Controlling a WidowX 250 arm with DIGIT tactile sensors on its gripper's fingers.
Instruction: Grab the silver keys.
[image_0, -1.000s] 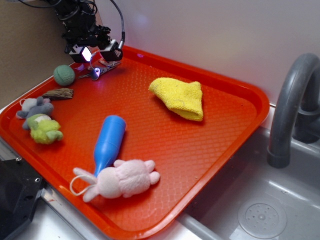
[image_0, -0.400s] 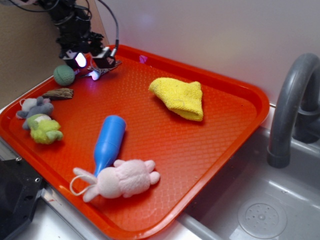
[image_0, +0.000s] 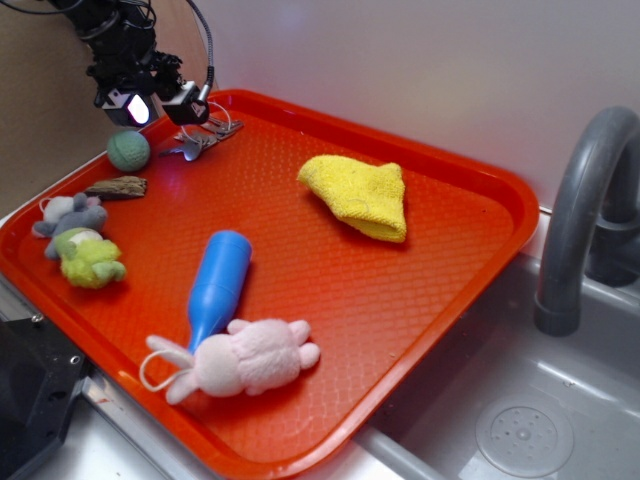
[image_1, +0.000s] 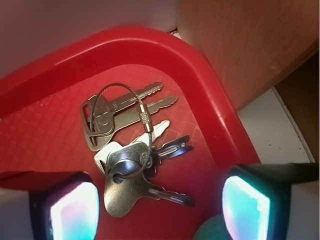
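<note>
Red tray (image_0: 440, 250): holds all items, on the counter beside a sink. Gripper (image_0: 153, 104): jaws spread wide, holding nothing, poised above the far left corner, judged so as to straddle its target. Silver keys (image_1: 129, 155): fanned flat in that corner beside the teal ball (image_0: 128, 150); in the wrist view the blades point right and the bunch's long axis runs across the gap between the fingers.

Exterior oblique overview; wrist close, downward
</note>
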